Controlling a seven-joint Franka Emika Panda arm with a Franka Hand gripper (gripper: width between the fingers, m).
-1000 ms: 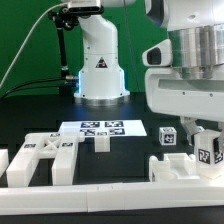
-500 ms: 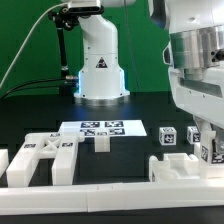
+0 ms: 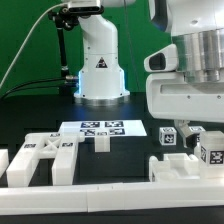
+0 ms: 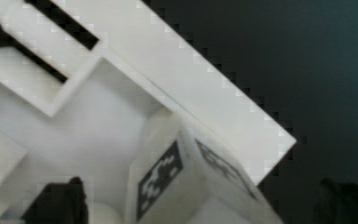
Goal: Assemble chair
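My gripper [image 3: 204, 140] is at the exterior view's right, open around a white chair part with a black-and-white tag [image 3: 212, 152]. In the wrist view that tagged part [image 4: 176, 175] fills the gap between my dark fingers [image 4: 60, 203]. It sits just above a flat white chair panel [image 3: 175, 166], which also shows in the wrist view [image 4: 158, 70]. A slotted chair panel [image 3: 45, 158] lies at the front left. A small tagged cube [image 3: 167, 135] and a small white block [image 3: 101, 142] sit on the black table.
The marker board [image 3: 100, 128] lies mid-table in front of the robot base [image 3: 100, 65]. A low white rail [image 3: 100, 192] runs along the table's front edge. Cables hang at the back left.
The arm dipped slightly and shifted right half a second ago, then rose again. The tagged part stayed between the fingers. The other parts have not moved.
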